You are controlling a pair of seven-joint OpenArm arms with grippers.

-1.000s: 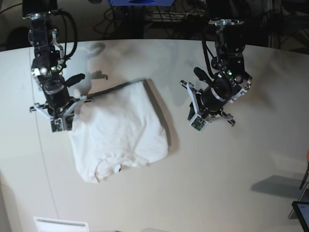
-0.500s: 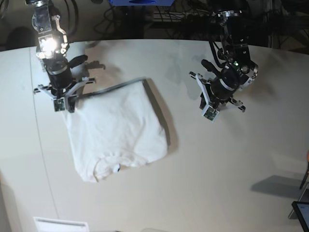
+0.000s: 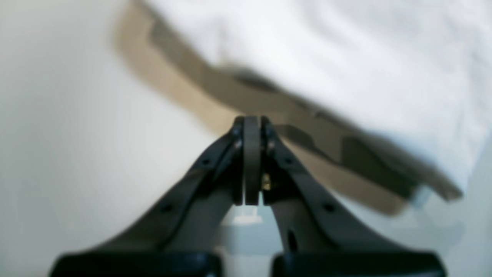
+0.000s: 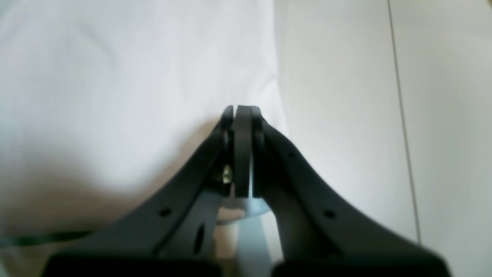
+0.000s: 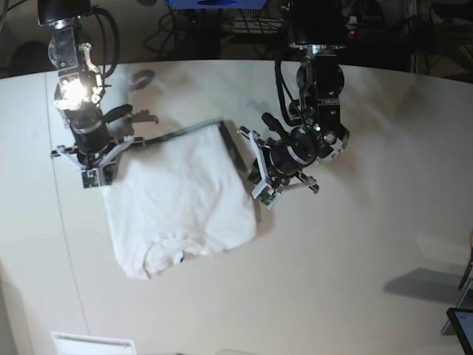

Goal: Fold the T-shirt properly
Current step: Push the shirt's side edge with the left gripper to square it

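The white T-shirt [image 5: 181, 196] lies folded on the table, its collar [image 5: 164, 251] with a small dark tag toward the front. In the left wrist view its blurred edge [image 3: 346, 57] casts a dark shadow just ahead of my fingertips. My left gripper [image 5: 255, 177] [image 3: 251, 120] is shut and empty, hanging beside the shirt's right edge. My right gripper [image 5: 100, 166] [image 4: 242, 109] is also shut, above the shirt's far left corner [image 4: 134, 77], with bare table on its left. No cloth shows between either pair of jaws.
The pale table [image 5: 355, 251] has a thin seam line [image 5: 68, 244] running down its left side. A white sheet [image 5: 92, 344] lies at the front left edge. A dark object [image 5: 462, 325] sits at the front right corner. Cables crowd the back.
My left arm has swung in from the right to the shirt's right edge. My right arm has dropped slightly toward the shirt's far left corner. The shirt has not moved.
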